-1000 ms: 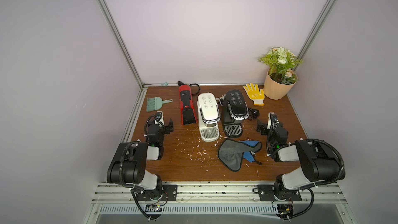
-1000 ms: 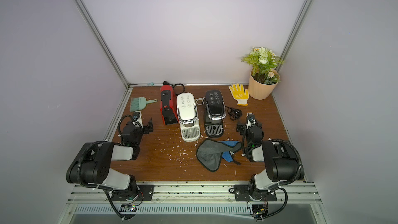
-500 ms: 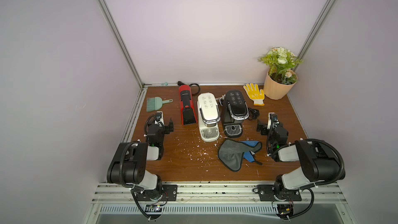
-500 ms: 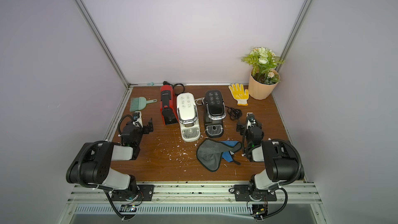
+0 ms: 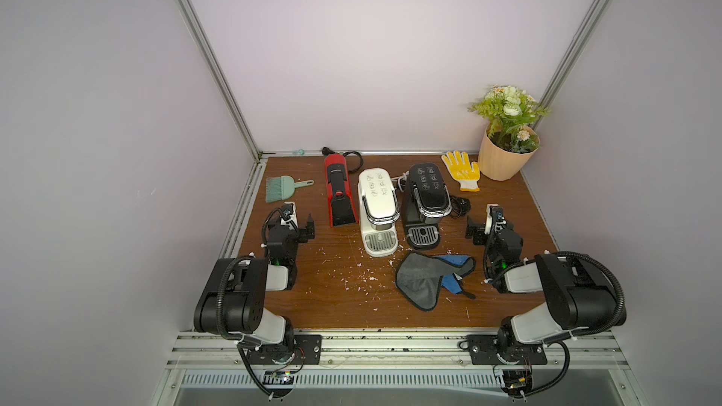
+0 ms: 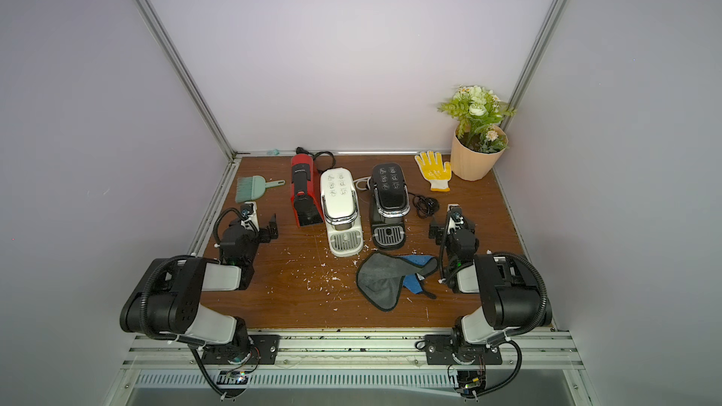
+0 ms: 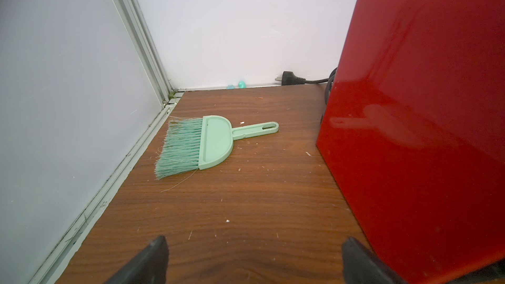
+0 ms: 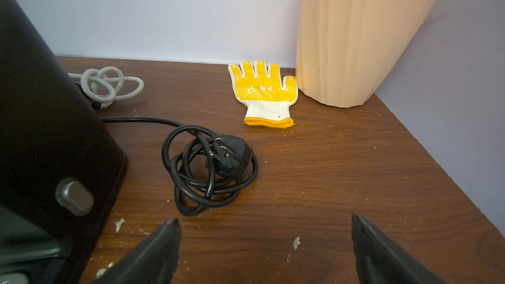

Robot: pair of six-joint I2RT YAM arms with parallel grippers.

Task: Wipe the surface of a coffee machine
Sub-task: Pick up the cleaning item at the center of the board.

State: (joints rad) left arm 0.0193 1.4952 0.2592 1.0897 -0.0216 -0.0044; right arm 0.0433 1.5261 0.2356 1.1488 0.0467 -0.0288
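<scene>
Cloth pickup comes first: the grey cloth (image 5: pixel 424 277) lies crumpled on the wooden surface (image 5: pixel 332 306) just in front of the black coffee machine (image 5: pixel 428 197), near the right tool (image 5: pixel 481 224), which stands spread wide and empty, as does the left tool (image 5: pixel 301 224). Pinch a raised fold, not the blue piece (image 5: pixel 453 285), perhaps a second cloth, tangled with it.

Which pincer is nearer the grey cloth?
Right. The right pincer is just past the grey cloth's far right corner; the left pincer is much farther off, beside the red coffee machine.
</scene>
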